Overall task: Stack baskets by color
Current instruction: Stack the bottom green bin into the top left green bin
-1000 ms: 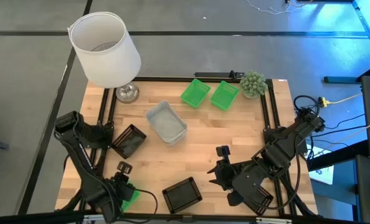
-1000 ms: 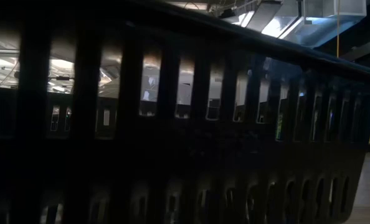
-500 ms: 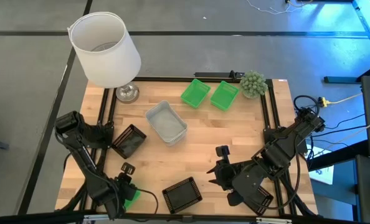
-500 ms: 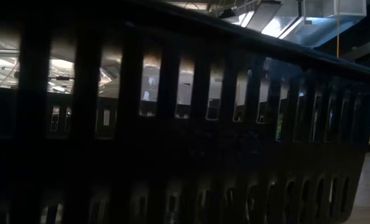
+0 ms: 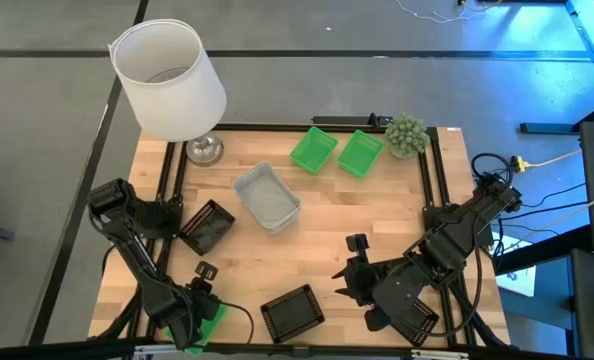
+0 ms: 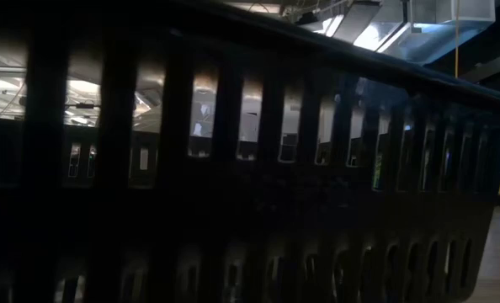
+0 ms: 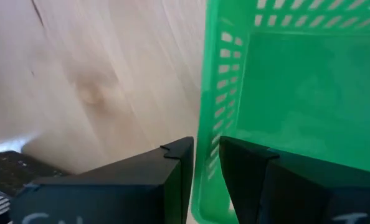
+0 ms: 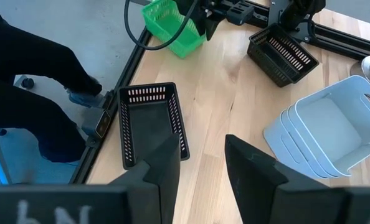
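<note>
Wooden table [image 5: 327,235]: left end effector [image 7: 205,155] straddles a green basket's [image 7: 297,93] side wall at the near-left corner; right end effector [image 8: 200,155] hovers open, holding nothing, near a black basket [image 8: 151,121], long axis left-to-right.

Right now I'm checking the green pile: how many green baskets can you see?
3: two green baskets lie side by side at the far edge, one green basket sits at the near left corner at the left tool.

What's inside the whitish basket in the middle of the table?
The whitish basket sits on top of a nested stack of the same kind; rims of more show below it. Its inside looks empty, down to a pale floor. What lies under the stack is covered.
</note>
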You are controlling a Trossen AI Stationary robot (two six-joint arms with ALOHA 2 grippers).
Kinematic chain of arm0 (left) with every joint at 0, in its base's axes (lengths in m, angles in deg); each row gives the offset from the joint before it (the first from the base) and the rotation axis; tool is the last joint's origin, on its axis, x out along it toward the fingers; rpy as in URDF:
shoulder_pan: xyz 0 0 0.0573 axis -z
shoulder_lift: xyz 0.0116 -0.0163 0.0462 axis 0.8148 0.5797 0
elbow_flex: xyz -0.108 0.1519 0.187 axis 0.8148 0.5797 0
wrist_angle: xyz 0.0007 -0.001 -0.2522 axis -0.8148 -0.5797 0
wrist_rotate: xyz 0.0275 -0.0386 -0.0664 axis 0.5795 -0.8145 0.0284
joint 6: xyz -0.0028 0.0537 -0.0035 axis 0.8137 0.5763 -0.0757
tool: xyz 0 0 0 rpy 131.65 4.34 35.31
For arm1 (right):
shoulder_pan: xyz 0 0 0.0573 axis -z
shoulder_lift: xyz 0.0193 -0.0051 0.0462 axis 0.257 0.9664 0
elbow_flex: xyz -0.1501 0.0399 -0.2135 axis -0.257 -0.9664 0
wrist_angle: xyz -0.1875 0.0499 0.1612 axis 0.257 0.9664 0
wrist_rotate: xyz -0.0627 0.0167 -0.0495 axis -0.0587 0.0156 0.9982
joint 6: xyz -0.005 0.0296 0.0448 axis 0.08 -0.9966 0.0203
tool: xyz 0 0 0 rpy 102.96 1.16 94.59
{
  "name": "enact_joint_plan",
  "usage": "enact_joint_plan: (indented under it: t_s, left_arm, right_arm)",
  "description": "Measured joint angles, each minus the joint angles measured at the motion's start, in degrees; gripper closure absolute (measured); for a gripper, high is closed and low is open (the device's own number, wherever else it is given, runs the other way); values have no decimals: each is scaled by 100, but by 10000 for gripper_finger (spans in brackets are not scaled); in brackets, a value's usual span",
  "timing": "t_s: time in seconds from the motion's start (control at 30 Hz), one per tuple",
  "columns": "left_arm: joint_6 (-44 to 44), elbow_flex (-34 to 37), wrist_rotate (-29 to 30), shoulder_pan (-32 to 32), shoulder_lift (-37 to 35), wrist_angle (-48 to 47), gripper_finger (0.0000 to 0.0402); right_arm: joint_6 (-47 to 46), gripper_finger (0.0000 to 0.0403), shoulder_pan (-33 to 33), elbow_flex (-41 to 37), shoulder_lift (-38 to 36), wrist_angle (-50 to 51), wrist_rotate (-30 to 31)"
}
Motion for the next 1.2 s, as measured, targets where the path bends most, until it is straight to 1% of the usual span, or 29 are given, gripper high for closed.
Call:
enact_joint_plan:
  t_s: [0.07,0.17,0.33,0.37,0.6,0.7,0.8,0.87,0.97,1.07,1.2]
  left_arm:
    - [-15,0,138,-28,0,3,333]
    - [-31,0,189,-130,0,1,340]
    - [-13,0,290,-359,-7,1,389]
    - [0,0,286,-406,-11,1,393]
    - [15,-28,170,-589,-79,33,398]
    - [28,-160,239,-621,-273,2,399]
    - [250,-352,285,-721,-508,-108,400]
    - [367,-507,474,-811,-738,-233,400]
    - [611,-868,943,-1013,-1006,-394,401]
    - [1119,-1336,1465,-1276,-1182,-676,401]
    - [1953,-2130,2126,-1681,-1200,-1023,401]
  right_arm:
    - [0,276,0,0,1,0,0]
    - [0,276,0,0,2,0,2]
    - [1,276,0,0,2,0,4]
    - [5,276,0,0,2,1,4]
    - [184,276,0,0,2,79,5]
    - [233,276,0,0,2,198,9]
    - [183,276,0,0,2,243,12]
    - [159,276,0,0,2,292,25]
    - [119,276,-4,0,2,319,152]
    - [115,276,-4,0,2,334,161]
    - [-158,276,-4,0,2,473,453]
